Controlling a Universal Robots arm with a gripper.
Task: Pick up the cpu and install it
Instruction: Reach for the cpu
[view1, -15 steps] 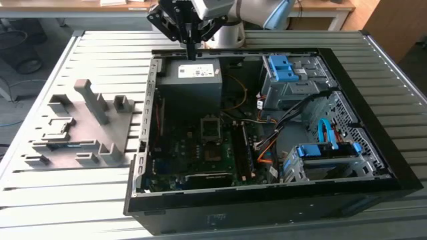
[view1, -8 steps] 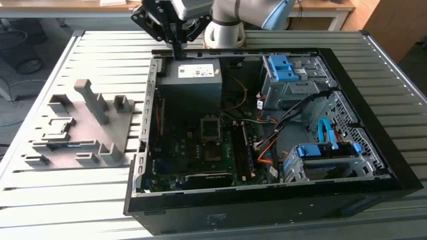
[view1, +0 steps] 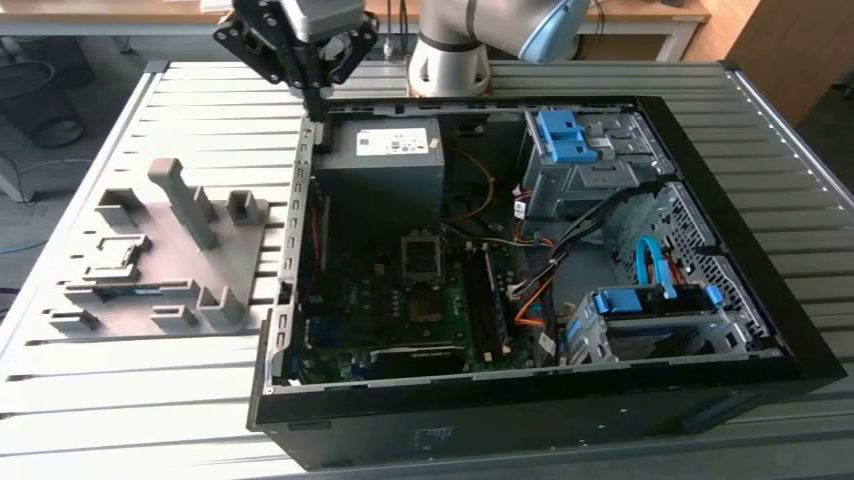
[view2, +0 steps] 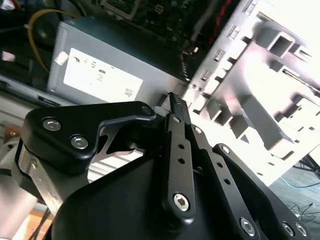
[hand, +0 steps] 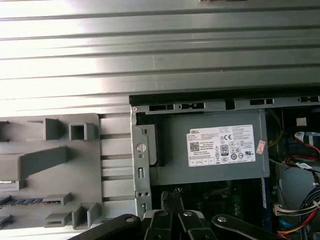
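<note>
Exterior view: one open black computer case (view1: 767, 270) lies on a slatted metal table (view1: 120, 420). One grey parts fixture (view1: 187, 250) sits just beside it, on the exterior view's left. One robot arm (view1: 454, 50) stands behind the case. Its claw (view1: 316, 98) hangs above the case's rear rim, near a corner of the single grey power-supply box (view1: 380, 155).

This wide look takes in the board, where I count one dark metal-framed socket (view1: 422, 255), dark inside its frame. It also takes in two blue drive carriers (view1: 567, 135) and one narrow green-blue memory stick (view1: 134, 291) lying in the fixture.

The second wrist view gives the claw (view2: 174, 100) up close. Its two black fingers (view2: 179, 150) are pressed together at the tips, and I see nothing between them.

The first wrist view looks straight down past the claw (hand: 170, 197) onto the labelled top of the power-supply box (hand: 210, 150) and the fixture (hand: 50, 160) beside it.

I cannot tell where the cpu lies.
</note>
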